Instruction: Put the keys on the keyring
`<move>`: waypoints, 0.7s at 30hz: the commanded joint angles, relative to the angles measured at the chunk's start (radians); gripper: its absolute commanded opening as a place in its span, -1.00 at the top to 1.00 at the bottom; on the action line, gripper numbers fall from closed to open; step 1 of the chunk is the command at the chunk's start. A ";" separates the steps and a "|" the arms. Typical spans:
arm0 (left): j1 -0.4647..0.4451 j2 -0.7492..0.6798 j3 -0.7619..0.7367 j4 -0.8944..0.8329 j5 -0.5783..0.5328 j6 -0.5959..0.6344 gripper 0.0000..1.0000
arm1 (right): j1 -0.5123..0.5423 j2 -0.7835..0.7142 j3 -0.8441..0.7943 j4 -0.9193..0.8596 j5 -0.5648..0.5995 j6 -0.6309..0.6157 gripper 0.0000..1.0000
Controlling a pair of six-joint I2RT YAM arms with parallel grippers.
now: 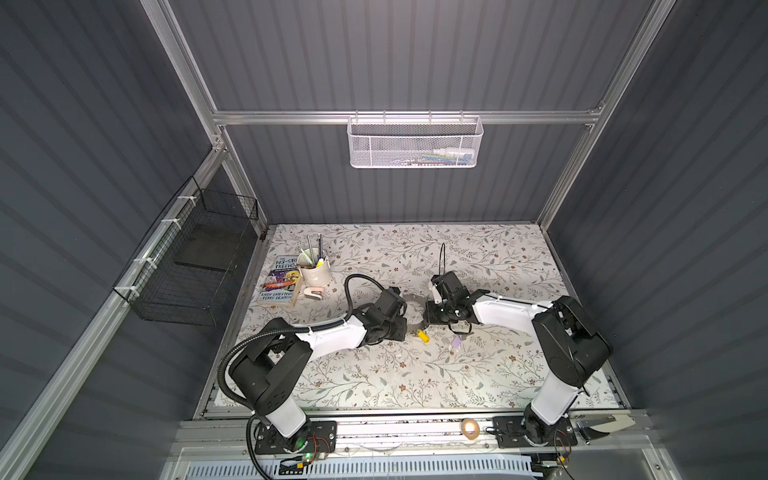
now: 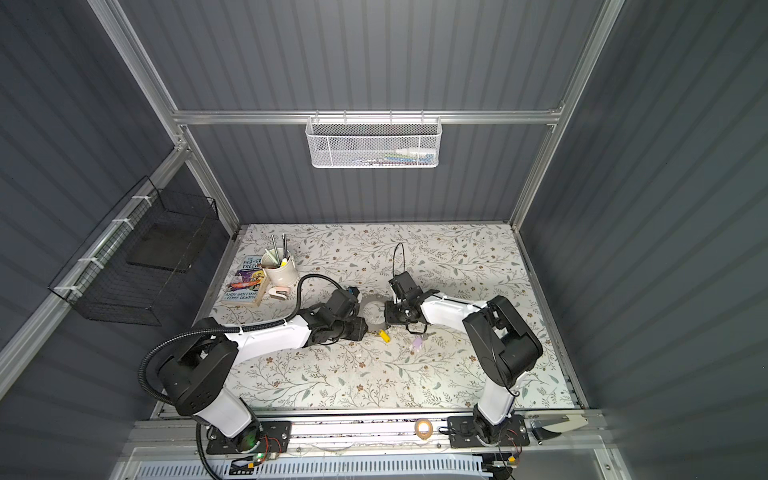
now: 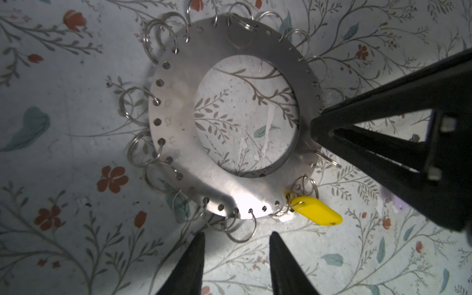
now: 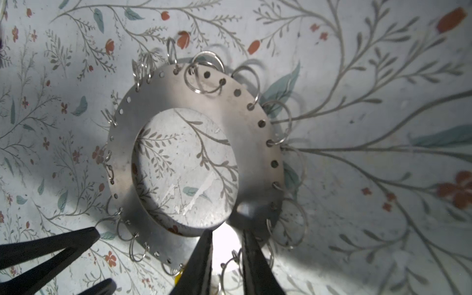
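The keyring (image 3: 176,115), a flat grey metal ring with wire loops round its rim, lies on the floral table between both grippers (image 2: 370,301). A key with a yellow tag (image 3: 316,210) hangs from a loop on its rim (image 1: 424,336). The lilac-tagged key (image 2: 417,343) lies loose on the table under my right arm. My left gripper (image 3: 237,235) stands open just off the rim, nothing between its fingers. My right gripper (image 4: 226,233) has its tips on the ring's band (image 4: 250,143), jaws drawn narrow around one wire loop.
A book (image 1: 280,278), a white cup of pens (image 1: 315,270) and a small pink item (image 1: 313,294) sit at the back left. A tape roll (image 1: 469,427) and scissors (image 1: 606,426) lie on the front rail. Wire baskets hang on the walls.
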 commanded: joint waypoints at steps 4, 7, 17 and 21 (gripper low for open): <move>0.000 -0.034 -0.017 -0.011 -0.019 -0.020 0.14 | -0.004 -0.032 -0.009 -0.054 0.094 -0.006 0.54; 0.000 -0.028 -0.017 -0.008 -0.017 -0.023 0.14 | -0.009 -0.068 -0.033 -0.051 0.139 -0.008 0.51; 0.000 -0.038 -0.017 -0.019 -0.021 -0.023 0.13 | -0.008 -0.152 -0.110 0.019 0.030 -0.024 0.52; 0.000 -0.042 -0.017 -0.025 -0.020 -0.026 0.12 | -0.008 -0.134 -0.148 0.068 -0.069 0.007 0.44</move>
